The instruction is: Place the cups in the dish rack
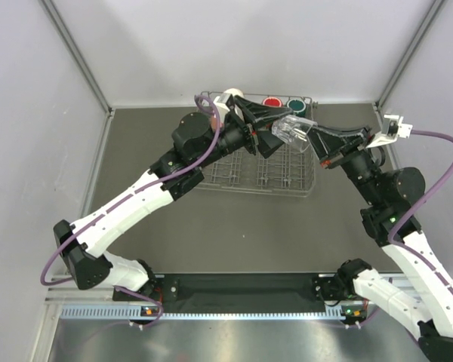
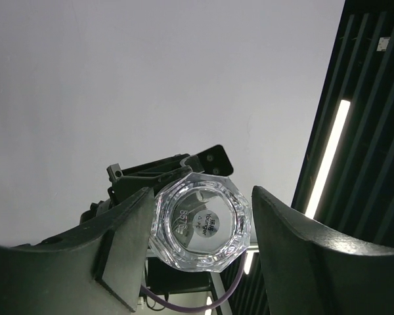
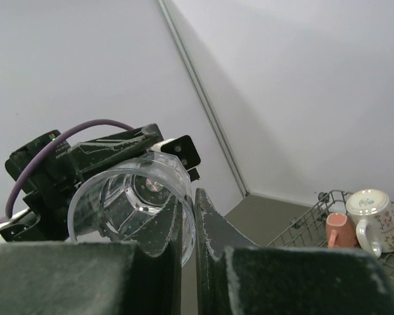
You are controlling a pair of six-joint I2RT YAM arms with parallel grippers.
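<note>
From above, we see the glass (image 1: 294, 128) held in the air over the far right part of the rack (image 1: 234, 177), between the two hands. The right hand (image 1: 311, 136) reaches in from the rack's right side and the left hand (image 1: 284, 128) from its left. The red mug (image 1: 272, 101) and green mug (image 1: 295, 103) sit at the rack's far edge, and the white mug (image 1: 230, 98) at its far left corner. The rack stands on the dark table (image 1: 174, 219).

In the left wrist view, the glass (image 2: 200, 223) shows us its thick faceted base. The left hand (image 2: 202, 191) brackets it with one finger on each side. We cannot tell whether those fingers press on it or only stand close.

In the right wrist view, the right hand (image 3: 187, 207) is clenched on the glass (image 3: 128, 210), pinching its wall at the rim. Behind, the white mug (image 3: 374, 210) and pink mug (image 3: 338, 230) rest in the rack (image 3: 308, 216).

We judge the glass to be stiff, smooth, slippery and breakable, with most of its weight in the base. A rim pinch carries it but leaves it free to swing. The faceted base seems the surer hold, and the squeeze should be modest.
</note>
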